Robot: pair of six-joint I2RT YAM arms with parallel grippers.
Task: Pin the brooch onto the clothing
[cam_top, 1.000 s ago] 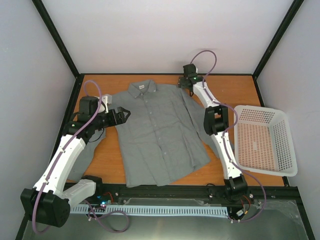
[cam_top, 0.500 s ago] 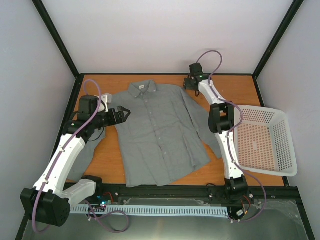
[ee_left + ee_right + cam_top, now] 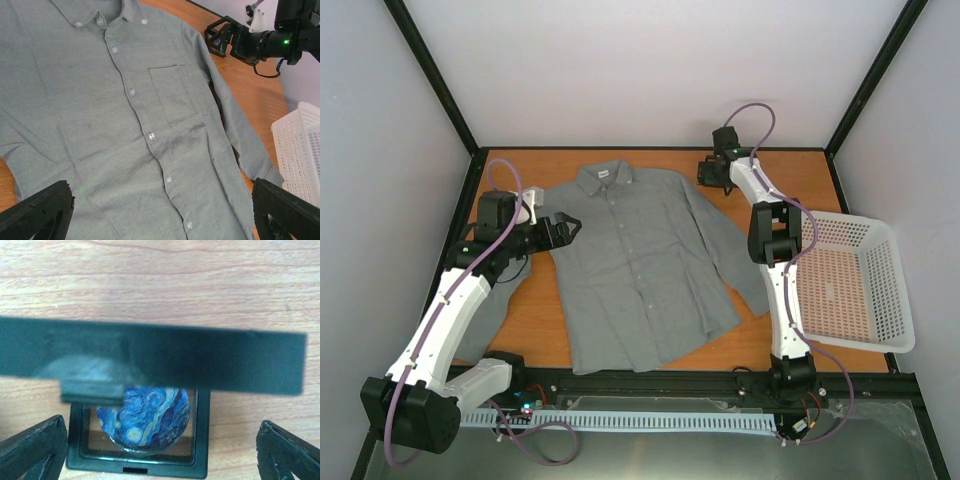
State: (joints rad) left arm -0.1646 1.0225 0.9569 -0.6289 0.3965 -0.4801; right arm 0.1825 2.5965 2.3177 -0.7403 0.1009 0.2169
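Note:
The clothing (image 3: 630, 260), a grey button-up shirt, lies flat with its collar at the far side. My left gripper (image 3: 560, 228) hovers open over the shirt's left shoulder; in its wrist view the gripper (image 3: 160, 212) has only shirt front (image 3: 125, 115) between its fingertips. My right gripper (image 3: 712, 170) is at the back edge, just right of the shirt. In its wrist view the brooch (image 3: 145, 417), a round blue swirl-patterned badge, sits in a black square holder (image 3: 137, 462). The open right gripper (image 3: 160, 455) straddles the holder without touching it. A blurred black bar (image 3: 150, 357) hides the brooch's top.
A white perforated basket (image 3: 890, 290) stands at the table's right edge. The shirt's right sleeve (image 3: 740, 270) runs down toward the right arm's lower links. Its left sleeve (image 3: 485, 320) lies under the left arm. Enclosure walls close in on three sides.
My right gripper has moved rightward along the back edge, away from the shirt's shoulder. The left arm and shirt have stayed still.

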